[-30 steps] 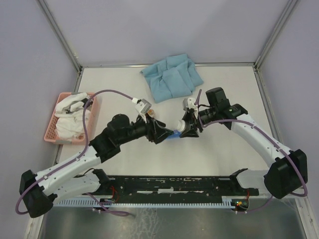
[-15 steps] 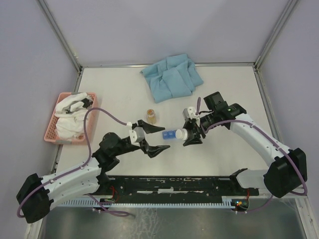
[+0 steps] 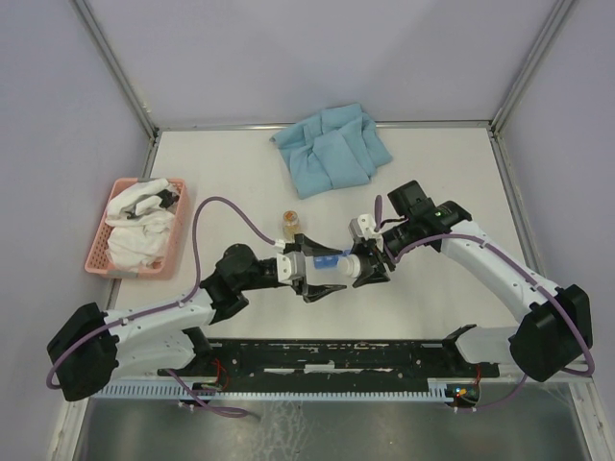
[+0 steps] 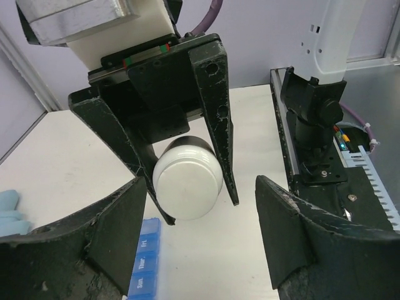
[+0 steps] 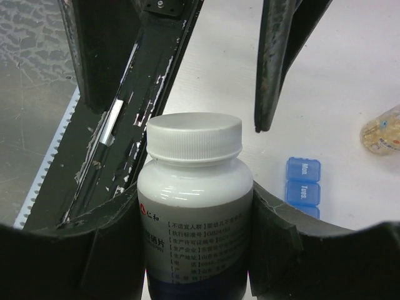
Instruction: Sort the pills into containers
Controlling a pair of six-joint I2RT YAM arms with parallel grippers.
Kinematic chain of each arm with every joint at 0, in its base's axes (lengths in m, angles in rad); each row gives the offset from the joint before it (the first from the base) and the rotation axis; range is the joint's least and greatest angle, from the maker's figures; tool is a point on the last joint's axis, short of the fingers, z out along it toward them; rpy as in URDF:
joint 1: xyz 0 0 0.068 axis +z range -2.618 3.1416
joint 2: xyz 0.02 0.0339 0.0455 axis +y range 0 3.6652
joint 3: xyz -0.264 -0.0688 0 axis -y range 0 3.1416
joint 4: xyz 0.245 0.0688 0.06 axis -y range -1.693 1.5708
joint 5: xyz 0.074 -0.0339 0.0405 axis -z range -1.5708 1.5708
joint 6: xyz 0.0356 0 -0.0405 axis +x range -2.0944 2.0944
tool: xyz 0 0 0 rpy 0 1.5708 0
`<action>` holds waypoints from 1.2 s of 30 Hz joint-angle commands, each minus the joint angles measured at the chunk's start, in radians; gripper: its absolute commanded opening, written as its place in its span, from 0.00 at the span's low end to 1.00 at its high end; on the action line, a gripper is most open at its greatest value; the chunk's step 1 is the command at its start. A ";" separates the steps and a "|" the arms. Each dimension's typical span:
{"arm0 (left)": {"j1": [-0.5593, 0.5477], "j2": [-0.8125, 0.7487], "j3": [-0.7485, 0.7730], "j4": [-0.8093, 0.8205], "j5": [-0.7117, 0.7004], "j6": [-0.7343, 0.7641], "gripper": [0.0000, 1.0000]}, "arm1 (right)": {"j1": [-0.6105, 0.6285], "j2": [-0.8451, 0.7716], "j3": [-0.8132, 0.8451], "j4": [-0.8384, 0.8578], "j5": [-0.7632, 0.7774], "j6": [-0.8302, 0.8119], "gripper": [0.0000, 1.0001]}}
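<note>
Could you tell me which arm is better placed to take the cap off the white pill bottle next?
Left, I think. The right gripper is clamped around the white pill bottle, its cap pointing at the left gripper, whose open jaws line up with it.

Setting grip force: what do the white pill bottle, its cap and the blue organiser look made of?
Pill bottle: likely glossy white plastic; soft highlights on its shoulder. Cap: likely matte white plastic, moulded lower ring. Pill organiser: blue plastic, seemingly translucent; light-edged lids.

Table with basket, blue cloth, amber vial, pill organiser
</note>
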 commanded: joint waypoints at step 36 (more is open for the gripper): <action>-0.027 0.026 0.087 -0.099 -0.082 -0.004 0.55 | 0.011 -0.001 0.047 -0.026 -0.019 -0.024 0.01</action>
